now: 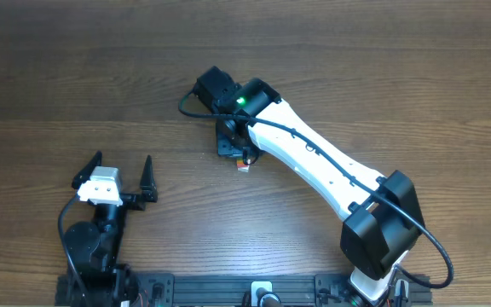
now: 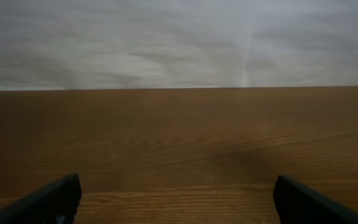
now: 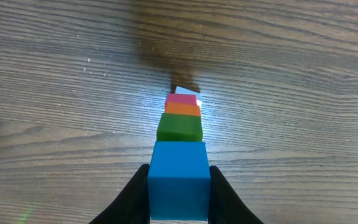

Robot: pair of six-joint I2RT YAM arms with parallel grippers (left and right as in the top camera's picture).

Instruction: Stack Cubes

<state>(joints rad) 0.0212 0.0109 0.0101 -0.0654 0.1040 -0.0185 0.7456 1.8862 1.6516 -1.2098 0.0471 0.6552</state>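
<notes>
Right wrist view: the right gripper [image 3: 179, 173] holds the blue cube [image 3: 179, 183], with one of its fingers pressed on each side.
Stack: below the blue cube are the green cube [image 3: 179, 127], the orange cube [image 3: 182, 109], the pink cube [image 3: 181, 98] and a pale cube [image 3: 186, 91] at the very bottom, on the worktop [image 3: 55, 74].
Touching or not: I cannot tell if the blue cube sits on the green cube yet or hangs just above it.
Top view: the right arm reaches to the middle of the worktop, and a bit of the stack [image 1: 244, 164] peeks out beside its gripper.
Left gripper [image 1: 123, 160]: it is at the left, well apart from the stack, with its fingers wide and nothing in them.
Step now: I think the blue cube is being set on top of the tower.
Next move: the blue cube should sit flat and straight on the green one. Then the fingers should open slowly and lift straight up, so the tall tower does not get bumped.
</notes>
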